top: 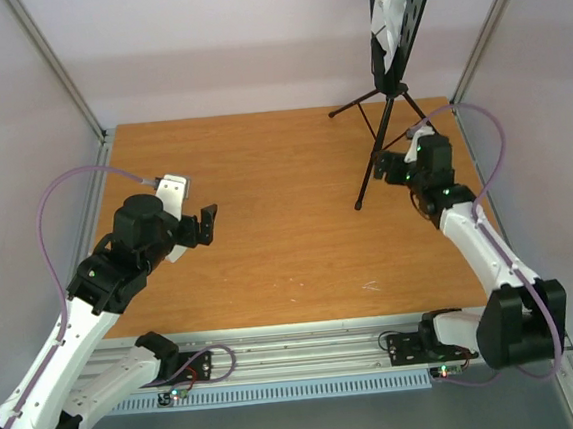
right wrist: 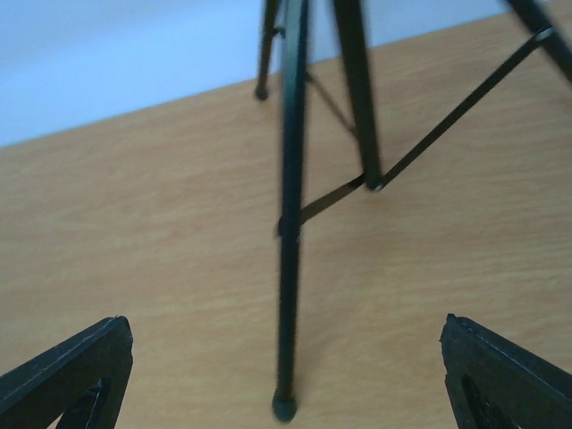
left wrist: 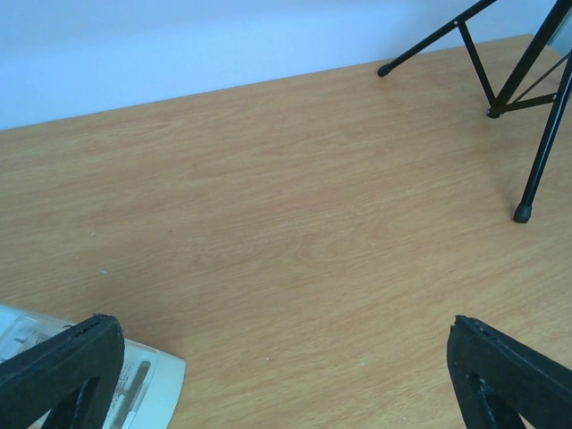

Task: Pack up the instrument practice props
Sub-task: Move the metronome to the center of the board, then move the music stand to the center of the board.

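Seizing the tall black tripod music stand (top: 374,157) is judged in hand; its leg is centred ahead of the right gripper (right wrist: 286,368), fingers wide; advance and closure are needed. The left gripper (top: 200,229) is spread, empty.

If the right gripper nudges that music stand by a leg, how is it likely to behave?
Likely top-heavy: the music stand carries its desk and sheet-music pages high on thin tripod legs, so it may tip. The slim legs probably slide on the smooth table.
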`<action>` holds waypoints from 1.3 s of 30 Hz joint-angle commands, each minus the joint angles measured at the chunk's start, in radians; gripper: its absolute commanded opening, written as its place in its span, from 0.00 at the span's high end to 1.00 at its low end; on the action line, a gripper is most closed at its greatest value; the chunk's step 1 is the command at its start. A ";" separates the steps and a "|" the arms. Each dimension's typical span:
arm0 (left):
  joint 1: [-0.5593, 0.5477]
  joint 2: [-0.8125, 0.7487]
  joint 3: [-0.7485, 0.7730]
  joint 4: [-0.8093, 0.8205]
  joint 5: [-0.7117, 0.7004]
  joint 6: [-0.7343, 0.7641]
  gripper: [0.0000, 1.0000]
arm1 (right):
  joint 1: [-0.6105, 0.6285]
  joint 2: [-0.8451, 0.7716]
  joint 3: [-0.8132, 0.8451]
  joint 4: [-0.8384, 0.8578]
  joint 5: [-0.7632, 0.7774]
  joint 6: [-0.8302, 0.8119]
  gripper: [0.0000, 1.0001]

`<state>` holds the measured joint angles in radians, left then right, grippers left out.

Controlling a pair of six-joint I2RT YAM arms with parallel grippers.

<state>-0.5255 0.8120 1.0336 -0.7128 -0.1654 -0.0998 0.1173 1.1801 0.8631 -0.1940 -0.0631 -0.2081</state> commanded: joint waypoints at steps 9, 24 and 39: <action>0.002 -0.011 -0.010 0.009 -0.001 -0.001 0.01 | -0.194 0.291 0.486 -0.050 -0.193 -0.076 0.06; 0.001 -0.025 -0.018 0.012 -0.010 0.000 0.01 | -0.205 0.608 0.912 -0.010 -0.319 -0.234 0.21; 0.001 -0.018 -0.020 0.009 -0.022 0.002 0.01 | -0.205 0.715 1.055 0.016 -0.335 -0.338 0.52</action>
<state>-0.5255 0.8009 1.0225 -0.7147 -0.1719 -0.1001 -0.0841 1.8729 1.8954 -0.1856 -0.3798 -0.5007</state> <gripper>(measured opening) 0.995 0.513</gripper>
